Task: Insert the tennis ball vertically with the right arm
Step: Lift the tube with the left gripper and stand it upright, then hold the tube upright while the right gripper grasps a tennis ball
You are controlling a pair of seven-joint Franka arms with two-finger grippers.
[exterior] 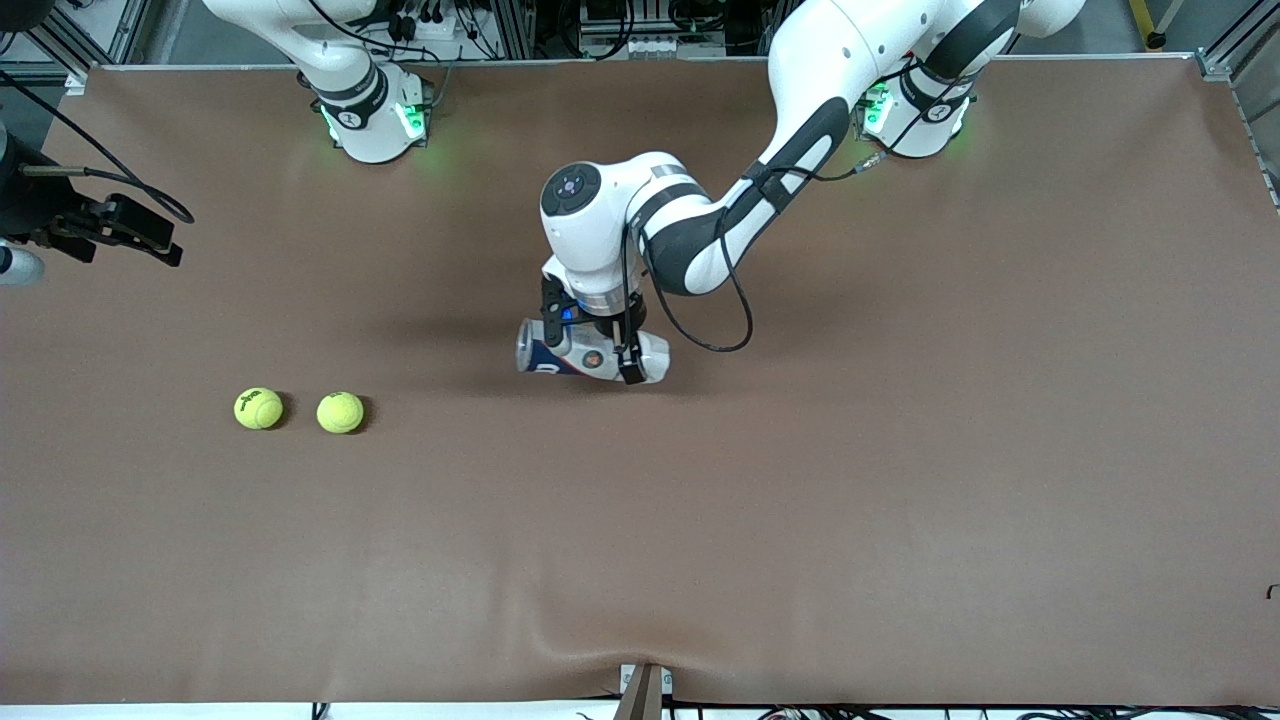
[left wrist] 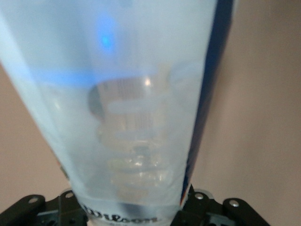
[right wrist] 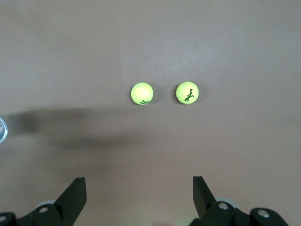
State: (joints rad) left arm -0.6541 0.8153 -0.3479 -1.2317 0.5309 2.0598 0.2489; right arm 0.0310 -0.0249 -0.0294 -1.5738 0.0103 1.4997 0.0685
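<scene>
Front view: the left arm reaches from its base toward the middle of the brown table (exterior: 900,480); its left gripper (exterior: 592,345) is clenched across a clear tennis-ball can (exterior: 590,355), which is held on its side above the table with its long axis running toward the two ends of the table; the can carries a blue-and-white printed label, and one black finger (exterior: 631,362) shows against the can's side nearer the front camera.

Left wrist view: the can (left wrist: 136,117) fills most of the frame between the gripper's black fingers; its transparent wall and ribbed interior are visible, with lettering on the label close to the gripper.

Two yellow-green tennis balls lie side by side, apart and not touching, toward the right arm's end of the table and slightly nearer the front camera than the can; the outer tennis ball (exterior: 259,408) lies closer to that end, the inner tennis ball (exterior: 340,412) closer to the can.

Right wrist view: the right gripper (right wrist: 138,197) hangs in the air over bare table near the two balls, jaws spread wide and holding nothing; both balls (right wrist: 142,93) (right wrist: 187,92) show well clear of its fingers; the right arm waits.
</scene>
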